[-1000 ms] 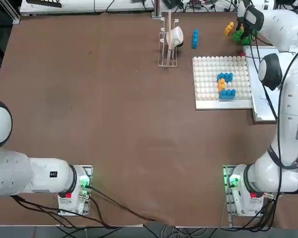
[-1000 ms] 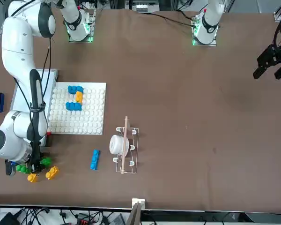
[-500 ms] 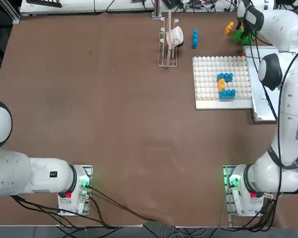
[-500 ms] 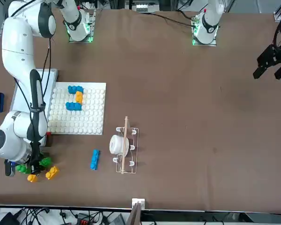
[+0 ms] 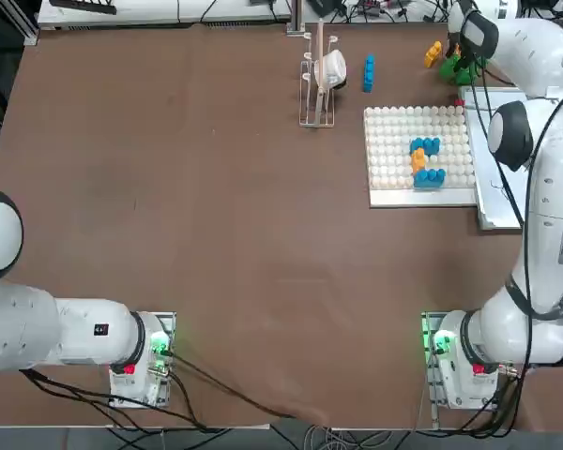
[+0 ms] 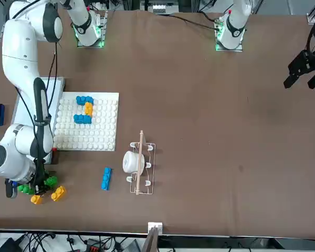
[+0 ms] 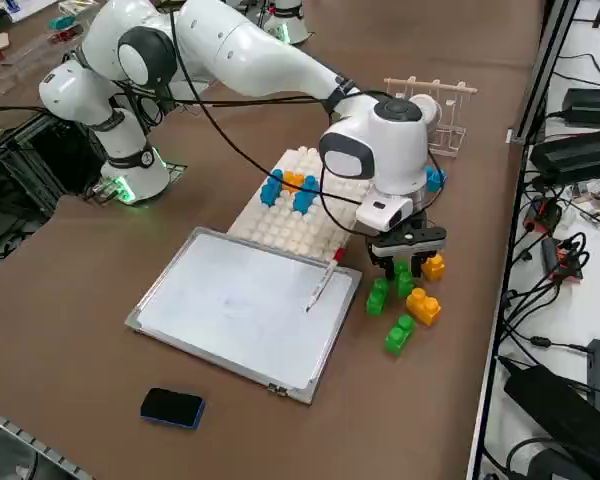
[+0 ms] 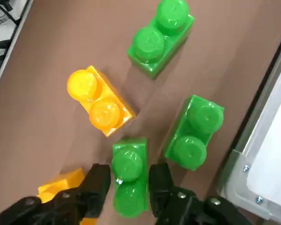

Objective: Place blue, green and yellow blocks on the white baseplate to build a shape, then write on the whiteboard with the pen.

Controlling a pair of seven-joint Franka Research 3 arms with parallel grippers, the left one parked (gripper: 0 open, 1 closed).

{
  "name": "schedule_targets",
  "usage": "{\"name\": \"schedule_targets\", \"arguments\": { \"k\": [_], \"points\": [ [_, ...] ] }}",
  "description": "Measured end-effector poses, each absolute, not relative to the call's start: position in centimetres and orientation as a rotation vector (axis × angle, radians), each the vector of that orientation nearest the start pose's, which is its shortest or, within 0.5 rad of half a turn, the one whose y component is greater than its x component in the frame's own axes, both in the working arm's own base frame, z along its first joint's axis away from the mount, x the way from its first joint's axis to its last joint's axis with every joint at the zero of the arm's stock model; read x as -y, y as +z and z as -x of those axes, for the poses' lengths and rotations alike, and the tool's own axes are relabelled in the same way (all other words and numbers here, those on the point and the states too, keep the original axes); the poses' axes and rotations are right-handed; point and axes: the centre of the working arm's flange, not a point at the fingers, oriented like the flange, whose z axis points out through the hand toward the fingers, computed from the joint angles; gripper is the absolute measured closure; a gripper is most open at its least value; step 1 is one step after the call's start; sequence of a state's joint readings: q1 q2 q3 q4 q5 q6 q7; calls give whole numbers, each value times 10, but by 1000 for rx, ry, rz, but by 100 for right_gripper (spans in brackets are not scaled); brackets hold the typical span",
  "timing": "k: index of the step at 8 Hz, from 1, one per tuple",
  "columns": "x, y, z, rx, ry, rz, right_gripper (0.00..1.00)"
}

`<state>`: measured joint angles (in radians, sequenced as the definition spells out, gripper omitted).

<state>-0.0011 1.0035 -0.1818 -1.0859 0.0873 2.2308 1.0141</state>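
Note:
My right gripper (image 8: 129, 187) is down on the table at the far right corner, beyond the whiteboard (image 7: 240, 305). Its fingers press on both sides of a green block (image 8: 129, 176). Two more green blocks (image 8: 194, 132) and two yellow blocks (image 8: 99, 103) lie loose around it. On the white baseplate (image 5: 389, 141) stand two blue blocks (image 5: 430, 176) with a yellow block (image 5: 418, 161) between them. A loose blue block (image 5: 369, 72) lies beyond the plate. The pen (image 7: 322, 283) rests on the whiteboard's edge nearest the baseplate.
A wooden rack (image 5: 317, 80) holding a white cup (image 6: 132, 161) stands left of the baseplate. A dark blue eraser (image 7: 172, 407) lies beside the whiteboard on the side away from the baseplate. The table edge and cables (image 7: 550, 250) run close behind the loose blocks.
The gripper's fingers have come together around the green block. The arm has barely moved, and the blocks on the baseplate are as before.

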Motion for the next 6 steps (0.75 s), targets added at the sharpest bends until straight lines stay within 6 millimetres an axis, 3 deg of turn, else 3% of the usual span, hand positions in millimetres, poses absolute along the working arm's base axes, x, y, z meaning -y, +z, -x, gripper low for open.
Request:
{"name": "schedule_targets", "arguments": {
  "k": [1, 6],
  "points": [
    [93, 234, -784, -1703, -282, 2631, 70],
    [90, 234, -785, -1686, -287, 2639, 71]
  ]
}}
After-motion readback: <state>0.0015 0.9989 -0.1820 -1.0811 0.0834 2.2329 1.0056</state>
